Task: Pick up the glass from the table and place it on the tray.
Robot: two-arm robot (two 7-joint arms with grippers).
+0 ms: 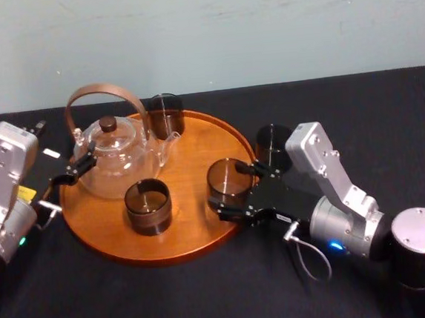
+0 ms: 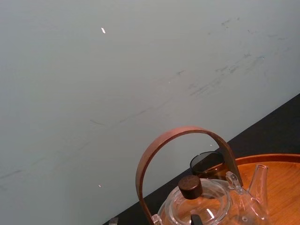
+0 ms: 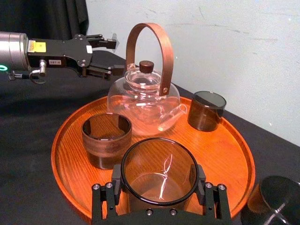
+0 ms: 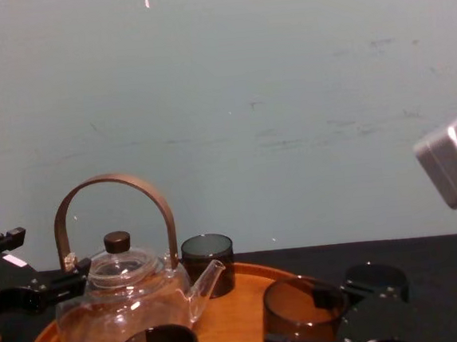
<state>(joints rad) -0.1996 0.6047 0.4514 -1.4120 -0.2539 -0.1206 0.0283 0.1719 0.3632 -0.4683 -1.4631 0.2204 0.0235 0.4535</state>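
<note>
Right gripper (image 1: 235, 192) reached in from 4 o'clock and was clamped on the glass (image 1: 228, 178). Its fingers (image 3: 116, 180) pressed the glass wall from both sides, seen plainly in the right wrist view. The glass was dark, smoky and upright, sitting inside the rim of the tray (image 1: 196, 142) at about 3 o'clock. Couldn't tell if its base touched the wood or hung just above it. The tray lay on the table (image 1: 388, 129), roughly centre in the head view. A teapot (image 1: 115, 156) with a bent wooden handle and dark lid knob stood on the tray at about 10 o'clock, spout pointing toward 3 o'clock. A back glass (image 1: 165, 115) stood at 12 o'clock just inside the rim, close to the teapot's spout. A front glass (image 1: 147, 207) stood near the middle of the tray, a bit toward 7 o'clock and apart from the held glass. A spare glass (image 1: 273, 143) stood on the table just outside the rim at 2 o'clock, right beside the right gripper's wrist. Left gripper (image 1: 90, 161) sat at the tray's 9 o'clock edge, next to the teapot, fingers apart and nothing between them.
</note>
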